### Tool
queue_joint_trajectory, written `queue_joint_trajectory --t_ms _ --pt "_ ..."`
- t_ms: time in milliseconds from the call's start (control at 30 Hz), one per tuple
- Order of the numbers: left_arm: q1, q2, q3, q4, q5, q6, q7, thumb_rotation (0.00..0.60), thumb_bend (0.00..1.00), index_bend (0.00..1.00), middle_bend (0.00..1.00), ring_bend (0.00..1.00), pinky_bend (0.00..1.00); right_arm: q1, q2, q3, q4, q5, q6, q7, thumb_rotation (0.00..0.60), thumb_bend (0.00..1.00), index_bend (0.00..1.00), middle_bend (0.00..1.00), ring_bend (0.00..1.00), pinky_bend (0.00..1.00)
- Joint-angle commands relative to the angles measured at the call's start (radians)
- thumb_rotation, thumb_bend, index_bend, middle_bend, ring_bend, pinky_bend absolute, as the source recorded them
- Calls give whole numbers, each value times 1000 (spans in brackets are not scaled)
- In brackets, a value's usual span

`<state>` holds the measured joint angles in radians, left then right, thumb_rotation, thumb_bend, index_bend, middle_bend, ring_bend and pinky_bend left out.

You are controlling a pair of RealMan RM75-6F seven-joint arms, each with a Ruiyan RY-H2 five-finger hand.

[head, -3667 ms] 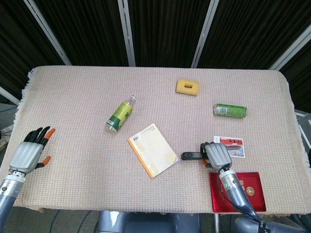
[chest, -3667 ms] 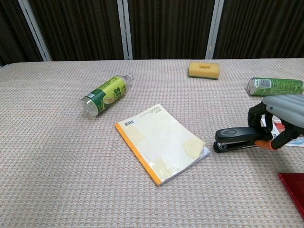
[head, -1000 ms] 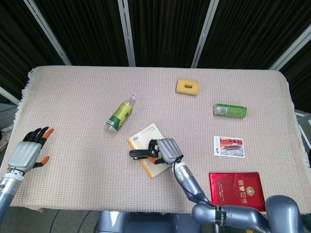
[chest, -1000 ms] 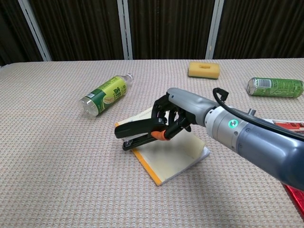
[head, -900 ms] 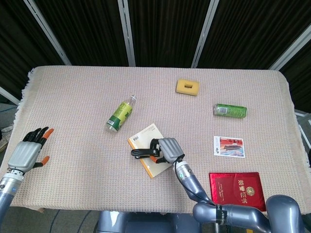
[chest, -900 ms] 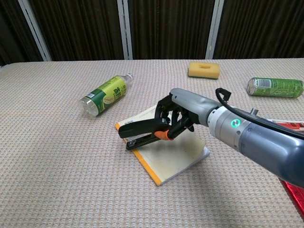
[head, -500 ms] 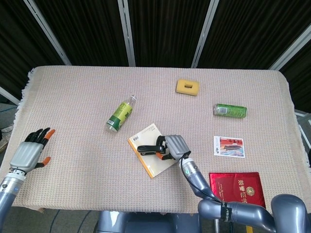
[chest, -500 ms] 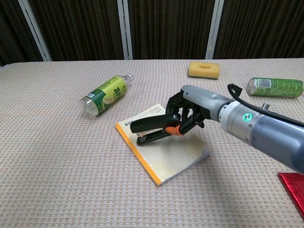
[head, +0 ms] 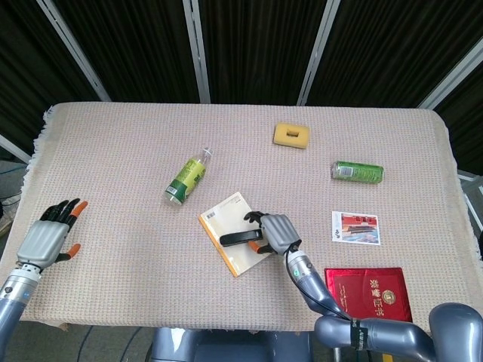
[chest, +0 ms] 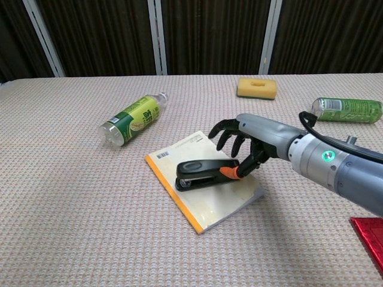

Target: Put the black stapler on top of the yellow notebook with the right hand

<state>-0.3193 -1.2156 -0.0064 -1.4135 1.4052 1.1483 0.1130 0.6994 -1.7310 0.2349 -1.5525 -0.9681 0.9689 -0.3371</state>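
**Release step: stapler down on notebook**

Black stapler [chest: 206, 173] lying flat on the yellow notebook [chest: 203, 200], roughly mid-cover, nose toward 9 o'clock in the chest view. Right hand [chest: 242, 146] at the stapler's 3 o'clock end; upper fingers [chest: 224, 130] lifted and spread, orange-tipped thumb touching the rear of the stapler. No pinch remains. Left hand [head: 47, 237] resting at the table's 8 o'clock edge, fingers apart, holding nothing.

Judged: placement essentially done, letting go in hand. Next move: clear the thumb, draw back toward 3 o'clock without nudging the stapler off the cover.

Green bottle [chest: 131, 118] at 10 o'clock from notebook, well apart.
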Motion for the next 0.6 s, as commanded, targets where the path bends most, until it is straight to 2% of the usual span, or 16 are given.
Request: queue_joint_trajectory --t_ms 33,333,600 --pt "-1 0 0 3 0 -2 -5 600 319 0 0 0 111 -4 33 -19 -39 9 5 -38 600 298 0 64 163 426" --pt "1 4 4 -2 14 8 -11 600 319 0 0 0 110 -29 96 -38 -140 2 73 -80 600 289 0 0 108 363" --pt "10 12 5 -12 29 36 -16 600 319 0 0 0 110 -144 287 -110 -336 -128 285 -160 600 228 0 0 0 200"
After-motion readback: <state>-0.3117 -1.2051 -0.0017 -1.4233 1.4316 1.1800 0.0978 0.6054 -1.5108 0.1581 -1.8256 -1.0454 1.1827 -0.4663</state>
